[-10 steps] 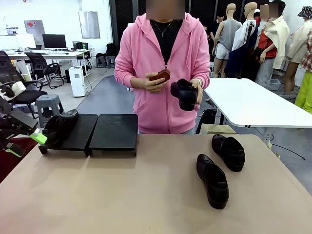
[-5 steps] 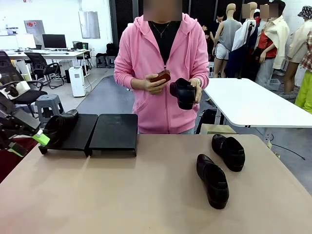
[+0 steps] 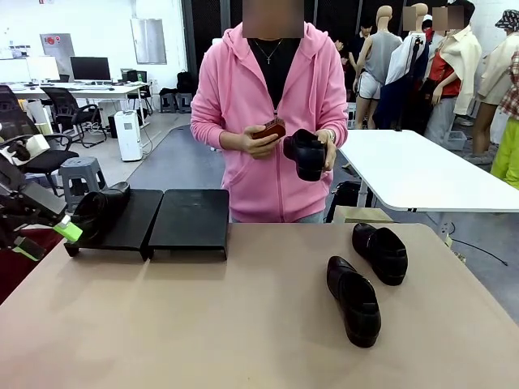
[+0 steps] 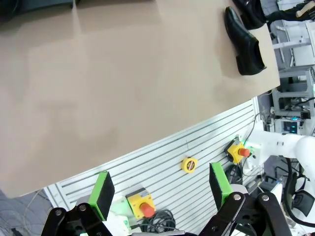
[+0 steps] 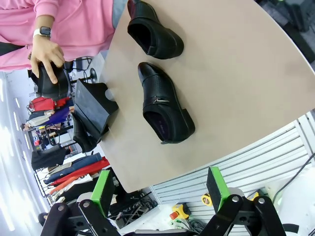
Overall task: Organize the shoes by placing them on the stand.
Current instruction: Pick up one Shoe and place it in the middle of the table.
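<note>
The stand (image 3: 188, 217) is two low black racks side by side at the table's far left. One black shoe (image 3: 99, 209) lies on the left rack. Two more shoes (image 3: 353, 300) (image 3: 379, 252) lie on the table at the right, also seen as shoes (image 5: 162, 103) (image 5: 153, 30) in the right wrist view. The person holds a fourth shoe (image 3: 306, 154) and a small brown object (image 3: 268, 128) at chest height. My left gripper (image 3: 45, 238) hangs open off the table's left edge, near the loaded rack. My right gripper (image 5: 158, 189) is open and empty beyond the table's near edge.
The left wrist view looks along the tan table (image 4: 113, 83) from beyond its edge, with a slatted panel (image 4: 197, 147) and yellow stop buttons (image 4: 142, 206) below. A white table (image 3: 422, 170) stands behind at the right. An office chair (image 3: 32, 154) and stool (image 3: 79, 174) stand far left.
The person's hands have shifted slightly with the held shoe. Both arms and the shoes on the table have stayed put.
</note>
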{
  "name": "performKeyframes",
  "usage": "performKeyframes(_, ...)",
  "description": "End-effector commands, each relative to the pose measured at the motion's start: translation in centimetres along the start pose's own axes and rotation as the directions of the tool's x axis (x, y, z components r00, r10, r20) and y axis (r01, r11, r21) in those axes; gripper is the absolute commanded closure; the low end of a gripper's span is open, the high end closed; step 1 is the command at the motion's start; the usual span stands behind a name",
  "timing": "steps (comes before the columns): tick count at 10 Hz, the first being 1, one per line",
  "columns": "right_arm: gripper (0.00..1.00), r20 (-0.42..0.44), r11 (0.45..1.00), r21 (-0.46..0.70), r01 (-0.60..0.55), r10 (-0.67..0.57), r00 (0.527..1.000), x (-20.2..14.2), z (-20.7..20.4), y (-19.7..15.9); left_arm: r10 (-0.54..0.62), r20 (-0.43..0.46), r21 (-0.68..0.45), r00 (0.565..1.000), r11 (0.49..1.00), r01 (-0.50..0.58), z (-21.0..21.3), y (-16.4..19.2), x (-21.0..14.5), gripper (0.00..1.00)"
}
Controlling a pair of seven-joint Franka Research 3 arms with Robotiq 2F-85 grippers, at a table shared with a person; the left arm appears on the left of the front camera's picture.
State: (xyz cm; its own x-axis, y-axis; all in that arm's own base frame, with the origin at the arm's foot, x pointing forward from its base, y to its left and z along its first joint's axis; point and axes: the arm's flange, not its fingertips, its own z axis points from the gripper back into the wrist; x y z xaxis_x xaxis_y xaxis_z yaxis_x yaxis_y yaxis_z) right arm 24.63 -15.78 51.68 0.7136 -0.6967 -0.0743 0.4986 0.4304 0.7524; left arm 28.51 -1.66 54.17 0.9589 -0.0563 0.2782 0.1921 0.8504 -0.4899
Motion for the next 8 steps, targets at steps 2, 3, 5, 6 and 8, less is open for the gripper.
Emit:
performKeyframes(2,0.0,-0.002,1.0,0.019,0.017,-0.017,1.0,-0.1,0.2,0.4,-0.015,-0.004,-0.005,1.0,1.0,0.015,0.2,0.2,-0.1,0.0)
performKeyframes(3,0.0,0.0,1.0,0.0,0.0,0.0,1.0,0.0,0.0,0.0,-0.015,-0.004,-0.005,1.0,1.0,0.015,0.2,0.2,-0.1,0.0)
performKeyframes(5,0.0,0.087,0.944,-0.3,-0.141,0.174,0.981,-2.9,-6.8,7.0,-0.015,-0.004,-0.005,1.0,1.0,0.015,0.2,0.2,-0.1,0.0)
performKeyframes(6,0.0,0.11,0.904,-0.386,-0.184,0.243,0.964,-3.9,-9.6,9.9,-0.015,-0.004,-0.005,1.0,1.0,0.015,0.2,0.2,-0.1,0.0)
performKeyframes(8,0.0,0.177,0.874,-0.432,-0.222,0.323,0.93,-3.3,-11.1,12.5,-0.015,-0.004,-0.005,1.0,1.0,0.015,0.2,0.2,-0.1,0.0)
